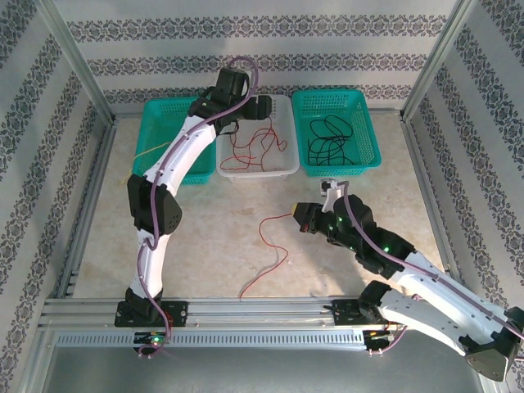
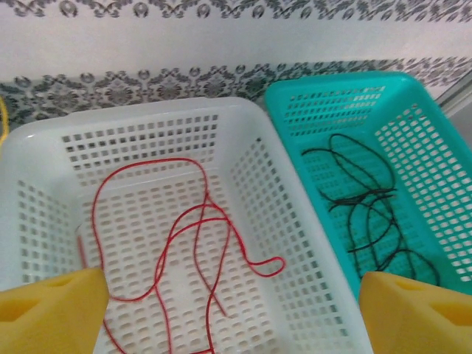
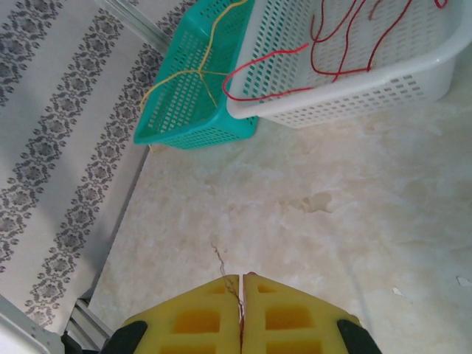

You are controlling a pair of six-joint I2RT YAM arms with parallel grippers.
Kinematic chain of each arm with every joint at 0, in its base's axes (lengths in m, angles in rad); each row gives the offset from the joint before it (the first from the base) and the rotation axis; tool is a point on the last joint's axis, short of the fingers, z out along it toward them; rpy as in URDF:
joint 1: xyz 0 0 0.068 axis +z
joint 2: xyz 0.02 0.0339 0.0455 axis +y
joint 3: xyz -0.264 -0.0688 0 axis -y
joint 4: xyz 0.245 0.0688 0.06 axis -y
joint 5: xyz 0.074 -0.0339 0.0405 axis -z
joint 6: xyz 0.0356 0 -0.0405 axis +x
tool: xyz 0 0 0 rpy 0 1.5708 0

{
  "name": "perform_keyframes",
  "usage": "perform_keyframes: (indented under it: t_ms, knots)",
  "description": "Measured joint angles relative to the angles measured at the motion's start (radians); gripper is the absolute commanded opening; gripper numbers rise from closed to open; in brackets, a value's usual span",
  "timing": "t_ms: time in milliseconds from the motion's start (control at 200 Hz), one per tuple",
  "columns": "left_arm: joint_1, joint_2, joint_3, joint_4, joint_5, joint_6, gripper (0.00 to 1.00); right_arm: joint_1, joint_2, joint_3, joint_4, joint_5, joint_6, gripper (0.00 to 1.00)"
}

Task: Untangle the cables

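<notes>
A loose red cable [image 1: 274, 250] snakes across the table's middle. My right gripper [image 1: 301, 218] holds its far end; in the right wrist view the yellow jaws [image 3: 242, 279] are pressed together with a thin strand [image 3: 221, 258] poking out. More red cables [image 1: 250, 147] [image 2: 184, 228] lie in the white basket [image 1: 254, 173]. My left gripper [image 1: 260, 108] [image 2: 228, 284] hovers open above them, touching nothing. Black cables [image 1: 332, 139] [image 2: 365, 214] lie in the right teal basket [image 1: 375, 162]. A yellow cable [image 1: 151, 147] [image 3: 188, 74] hangs over the left teal basket [image 1: 151, 110].
The three baskets stand in a row against the back wall. Aluminium frame rails [image 1: 246, 311] border the table at the front and sides. Bare marble tabletop [image 1: 213, 237] lies between the baskets and the arm bases.
</notes>
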Motion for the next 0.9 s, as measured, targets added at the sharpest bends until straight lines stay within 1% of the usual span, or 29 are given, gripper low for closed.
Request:
perform_keyframes:
  t_ms: [120, 165, 220, 270, 295, 380, 425, 465, 515, 595, 680, 825, 904]
  knots:
    - [0.000, -0.103, -0.147, 0.006, -0.041, 0.026, 0.88, 0.005, 0.011, 0.077, -0.036, 0.001, -0.029, 0.01]
    - [0.000, -0.167, -0.224, 0.016, -0.039, 0.029, 0.84, 0.005, 0.017, 0.109, -0.050, 0.001, -0.042, 0.00]
    - [0.000, -0.274, -0.354, 0.065, -0.022, 0.031, 0.80, 0.006, 0.025, 0.151, -0.066, 0.003, -0.060, 0.01]
    - [0.000, -0.406, -0.506, 0.133, 0.023, 0.020, 0.71, 0.006, 0.033, 0.190, -0.079, 0.006, -0.077, 0.01]
    - [0.000, -0.470, -0.580, 0.168, 0.047, 0.018, 0.70, 0.006, 0.036, 0.208, -0.085, 0.008, -0.084, 0.01]
    - [-0.008, -0.724, -0.861, 0.361, 0.146, 0.002, 0.72, 0.006, 0.049, 0.267, -0.103, 0.011, -0.113, 0.01]
    - [-0.023, -0.841, -0.982, 0.443, 0.185, 0.002, 0.72, 0.006, 0.058, 0.298, -0.113, 0.012, -0.126, 0.01]
    - [-0.055, -0.945, -1.078, 0.511, 0.219, 0.002, 0.72, 0.006, 0.066, 0.324, -0.121, 0.012, -0.138, 0.01]
    - [-0.105, -1.030, -1.150, 0.565, 0.254, 0.004, 0.72, 0.006, 0.076, 0.352, -0.129, 0.011, -0.152, 0.01]
    - [-0.177, -1.082, -1.195, 0.607, 0.315, 0.011, 0.70, 0.006, 0.088, 0.392, -0.142, 0.011, -0.171, 0.01]
    - [-0.224, -1.076, -1.215, 0.623, 0.361, 0.017, 0.72, 0.006, 0.096, 0.429, -0.163, 0.012, -0.195, 0.01]
    - [-0.239, -1.023, -1.260, 0.624, 0.418, 0.010, 0.72, 0.002, 0.109, 0.499, -0.200, 0.011, -0.225, 0.01]
    - [-0.247, -0.983, -1.261, 0.628, 0.444, -0.005, 0.68, -0.003, 0.113, 0.535, -0.211, 0.011, -0.234, 0.02]
